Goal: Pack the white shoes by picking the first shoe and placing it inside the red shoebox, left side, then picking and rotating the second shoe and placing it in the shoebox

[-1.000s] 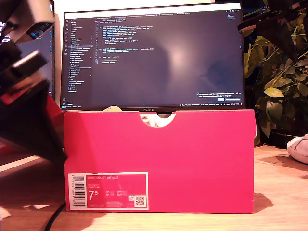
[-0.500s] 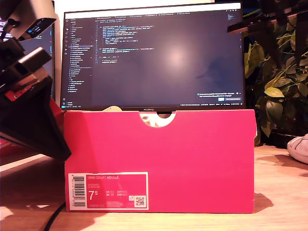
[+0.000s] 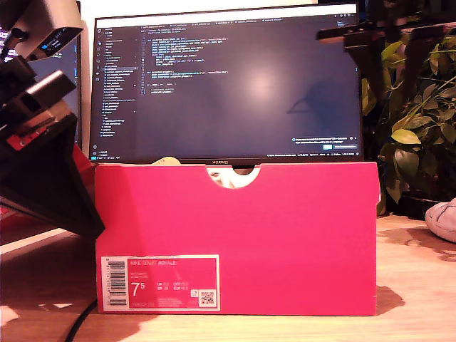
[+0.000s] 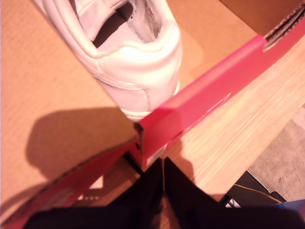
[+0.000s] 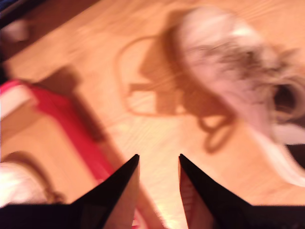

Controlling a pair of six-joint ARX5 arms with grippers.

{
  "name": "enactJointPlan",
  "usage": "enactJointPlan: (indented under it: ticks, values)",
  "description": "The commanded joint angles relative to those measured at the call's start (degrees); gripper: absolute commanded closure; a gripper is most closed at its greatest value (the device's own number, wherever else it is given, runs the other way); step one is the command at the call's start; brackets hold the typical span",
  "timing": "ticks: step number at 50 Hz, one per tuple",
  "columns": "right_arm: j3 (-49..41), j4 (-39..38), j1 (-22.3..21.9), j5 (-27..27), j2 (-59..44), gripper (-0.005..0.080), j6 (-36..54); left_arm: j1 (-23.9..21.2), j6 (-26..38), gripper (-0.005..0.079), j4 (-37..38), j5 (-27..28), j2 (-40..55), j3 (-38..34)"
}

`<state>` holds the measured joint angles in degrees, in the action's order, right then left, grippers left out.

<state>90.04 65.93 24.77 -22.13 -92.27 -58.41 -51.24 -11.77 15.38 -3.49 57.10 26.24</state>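
The red shoebox (image 3: 235, 239) stands in the middle of the exterior view, its label facing the camera. One white shoe (image 4: 128, 52) lies inside it, heel toward a box corner (image 4: 157, 129). My first gripper (image 4: 162, 161) hangs just outside that corner, shut with nothing in it. The first arm (image 3: 43, 142) fills the exterior view's left. The other white shoe (image 5: 238, 81) lies on the wooden table beside the box (image 5: 71, 124), and it shows at the exterior view's right edge (image 3: 443, 217). My second gripper (image 5: 158, 156) is open above bare table between box and shoe. The second arm (image 3: 377, 35) is high at the exterior view's right.
A large monitor (image 3: 228, 85) stands right behind the box. A leafy plant (image 3: 420, 121) fills the exterior view's right. A dark cable (image 3: 82, 320) runs along the table by the box's corner at the exterior view's lower left. Grey floor (image 4: 281, 162) lies past the table edge.
The second arm has swung toward the exterior view's left along the top, now over the monitor's corner. The first arm rose slightly a second ago, then held still.
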Motion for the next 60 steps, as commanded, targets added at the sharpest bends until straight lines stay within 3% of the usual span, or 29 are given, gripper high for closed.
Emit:
enactJointPlan:
  ticks: [1, 9, 18, 28, 33, 40, 60]
  values:
    - [-0.2, -0.2, -0.1, -0.1, -0.7, 0.0521, -0.1, -0.1, -0.3, 0.0761, -0.2, 0.1, 0.2, 0.2]
    - [-0.2, 0.4, 0.0, 0.2, -0.7, 0.0521, -0.2, -0.2, -0.3, 0.0761, -0.2, 0.0, 0.2, 0.2]
    - [-0.2, 4.8, -0.1, 4.3, -0.7, 0.0521, -0.3, -0.1, -0.3, 0.0761, -0.2, 0.0, 0.2, 0.2]
    - [-0.2, 8.9, -0.9, 2.6, -0.7, 0.0522, -2.6, -0.1, -0.3, 0.0761, -0.2, 0.0, 0.2, 0.2]
    - [-0.2, 10.8, -2.1, 2.2, -0.7, 0.0469, -5.8, -0.2, -0.3, 0.0761, -0.2, 0.0, 0.2, 0.2]
    - [-0.2, 11.9, -3.3, 3.9, -0.7, 0.0284, -11.0, -0.2, -0.3, 0.0761, -0.2, 0.0, 0.2, 0.2]
    - [-3.2, 12.4, -3.4, 5.4, 3.7, 0.0291, -23.6, -0.1, -0.3, 0.0761, -0.2, 0.0, 0.2, 0.2]
